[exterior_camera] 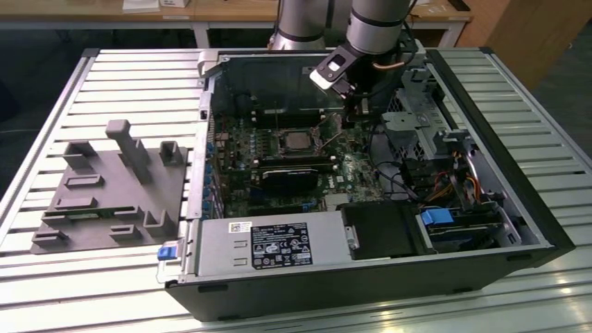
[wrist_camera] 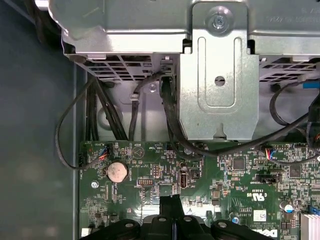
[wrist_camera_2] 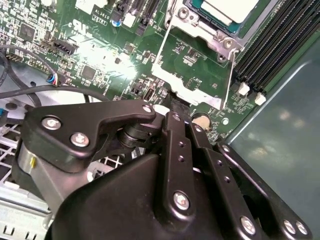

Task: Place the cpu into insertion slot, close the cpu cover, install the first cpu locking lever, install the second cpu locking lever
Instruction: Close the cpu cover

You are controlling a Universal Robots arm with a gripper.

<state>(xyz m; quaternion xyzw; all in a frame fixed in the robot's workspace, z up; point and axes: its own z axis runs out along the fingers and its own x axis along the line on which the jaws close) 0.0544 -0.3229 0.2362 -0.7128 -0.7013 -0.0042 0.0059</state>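
We see the open computer case (exterior_camera: 389, 284) holding the motherboard (exterior_camera: 237, 147), with the cpu (exterior_camera: 298, 141) seated in the insertion slot (exterior_camera: 279, 141), silver-grey top up. Our end effector (wrist_camera: 172, 201), fingers pressed together, hangs just beside that slot.

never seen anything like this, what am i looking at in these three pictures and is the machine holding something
The grey tube is a robot arm ending in a gripper. The exterior view comes from a camera off the arm: an open computer case lies on a slatted metal table, with a grey fixture on the exterior view's left. Both wrist views come from cameras riding on the arm, so black gripper parts crowd them. Inside the case is the green motherboard. The cpu sits in the insertion slot, with the silvery cpu cover open beside it. The gripper is down by the board, on the exterior view's right of the cpu. It isn't gripping anything.
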